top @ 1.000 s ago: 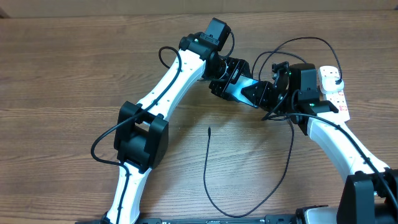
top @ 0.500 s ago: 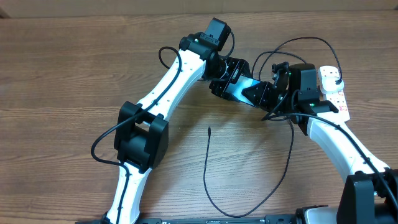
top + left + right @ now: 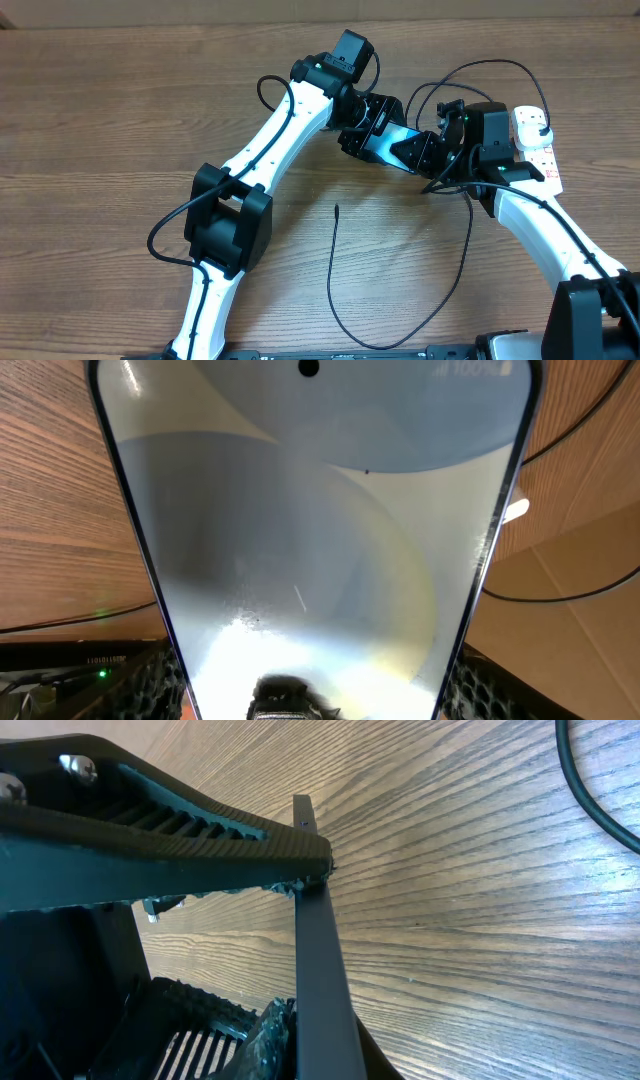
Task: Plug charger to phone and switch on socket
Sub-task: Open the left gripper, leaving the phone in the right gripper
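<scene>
step: phone hold before plug-in | left gripper (image 3: 322, 682) clamped on phone (image 3: 310, 540) long edges | right gripper (image 3: 432, 152) at phone's end, touching its edge, grip unclear | charger (image 3: 331, 270) tip loose robot-side of phone, socket (image 3: 540, 150) right of phone | advice: right alone steadies phone, left fetches tip, aligns squarely with port

phone (image 3: 388, 138) mostly hidden overhead, socket (image 3: 530, 135) partly covered

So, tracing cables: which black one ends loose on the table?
The thin charger cable: its tip lies free on bare wood; the other wires loop back onto the arms.
</scene>
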### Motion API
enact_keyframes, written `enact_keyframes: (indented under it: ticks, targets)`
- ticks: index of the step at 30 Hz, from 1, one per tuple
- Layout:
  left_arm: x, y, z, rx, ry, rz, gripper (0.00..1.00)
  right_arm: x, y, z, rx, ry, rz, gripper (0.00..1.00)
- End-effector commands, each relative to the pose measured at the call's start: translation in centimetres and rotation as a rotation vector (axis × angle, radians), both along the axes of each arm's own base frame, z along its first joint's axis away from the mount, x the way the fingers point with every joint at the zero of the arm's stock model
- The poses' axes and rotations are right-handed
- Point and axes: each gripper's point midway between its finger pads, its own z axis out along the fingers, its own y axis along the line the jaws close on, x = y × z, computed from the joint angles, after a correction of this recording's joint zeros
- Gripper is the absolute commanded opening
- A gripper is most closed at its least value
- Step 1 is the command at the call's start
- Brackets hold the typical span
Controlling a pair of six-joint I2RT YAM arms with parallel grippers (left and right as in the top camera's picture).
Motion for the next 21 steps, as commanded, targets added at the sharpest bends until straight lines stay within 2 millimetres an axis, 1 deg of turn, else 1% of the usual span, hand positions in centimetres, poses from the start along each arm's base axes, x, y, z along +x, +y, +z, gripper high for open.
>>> enact_keyframes:
  ticks: [1, 2, 3, 4, 6, 10, 11, 15, 16, 17, 21]
  targets:
    - [-0.3, -0.9, 3.2, -0.055, -0.041, -0.011, 0.44, 0.6, 0.2, 0.8, -0.003, -0.023, 0.001, 0.12]
    - [-0.3, -0.8, 3.2, -0.056, -0.043, -0.013, 0.52, 0.6, 0.2, 0.8, -0.003, -0.023, 0.0, 0.12]
    - [-0.2, -0.8, 3.2, -0.057, -0.049, -0.018, 0.62, 0.6, 0.1, 0.8, -0.003, -0.023, -0.001, 0.12]
    - [-0.2, -0.7, 3.2, -0.058, -0.055, -0.023, 0.68, 0.6, 0.1, 0.8, -0.003, -0.023, -0.001, 0.12]
    - [0.0, -0.5, 3.2, -0.06, -0.078, -0.04, 0.76, 0.6, 0.1, 0.8, -0.003, -0.023, -0.002, 0.12]
    - [0.3, 0.1, 3.3, -0.066, -0.074, -0.04, 0.89, 0.7, 0.1, 0.8, -0.003, -0.024, -0.002, 0.12]
    - [0.3, 0.2, 3.4, -0.077, -0.071, -0.042, 0.91, 0.7, 0.1, 0.8, -0.003, -0.024, -0.002, 0.12]
    - [0.9, 0.9, 3.7, -0.101, -0.075, -0.043, 0.93, 0.7, 0.1, 0.8, -0.003, -0.026, -0.002, 0.12]
    - [1.2, 1.2, 3.7, -0.101, -0.083, -0.043, 0.99, 0.7, 0.1, 0.8, -0.003, -0.027, -0.003, 0.12]
    - [1.3, 1.5, 3.8, -0.1, -0.086, -0.042, 1.0, 0.8, 0.1, 0.9, -0.003, -0.029, -0.003, 0.12]
    - [1.8, 2.7, 4.2, -0.097, -0.094, -0.029, 1.0, 0.9, 0.1, 1.0, -0.001, -0.039, -0.003, 0.12]
